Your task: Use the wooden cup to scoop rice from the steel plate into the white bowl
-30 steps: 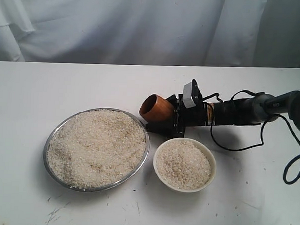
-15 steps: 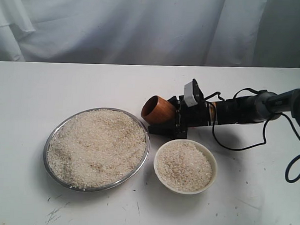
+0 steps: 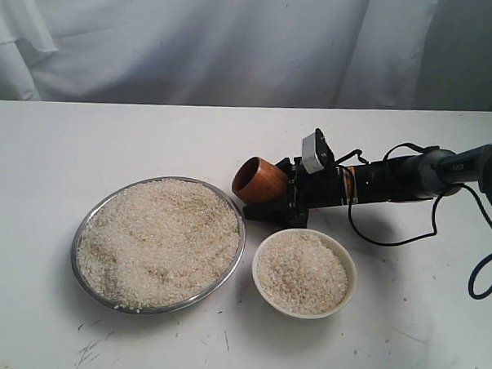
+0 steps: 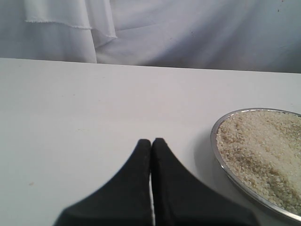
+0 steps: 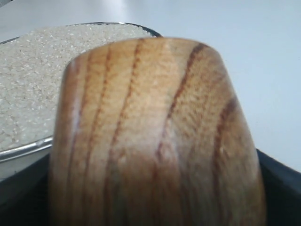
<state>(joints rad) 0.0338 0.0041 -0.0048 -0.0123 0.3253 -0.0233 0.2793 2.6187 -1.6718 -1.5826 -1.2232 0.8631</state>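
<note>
Nearest the desk's (image 3: 402, 347) front edge sits the white bowl (image 3: 352, 281), right of middle and already heaped close to its rim, so any pour from here wants to be slow and centred or grains will spill over. Just left of it, apart, the steel plate (image 3: 76, 263) holds a broad bed of rice (image 3: 158, 242). Behind the gap between them the right gripper (image 3: 280, 192) is clamped around the wooden cup (image 3: 260, 180), which is on its side with its mouth towards the plate. For a clean scoop: clear the thin rim, dip the lip shallow, roll the mouth up before lifting. The left gripper (image 4: 151, 146), fingers pressed together, idles beside the plate. A cable (image 3: 479, 276) loops by the right edge, and a white cloth (image 3: 236, 45) hangs beyond the far edge
</note>
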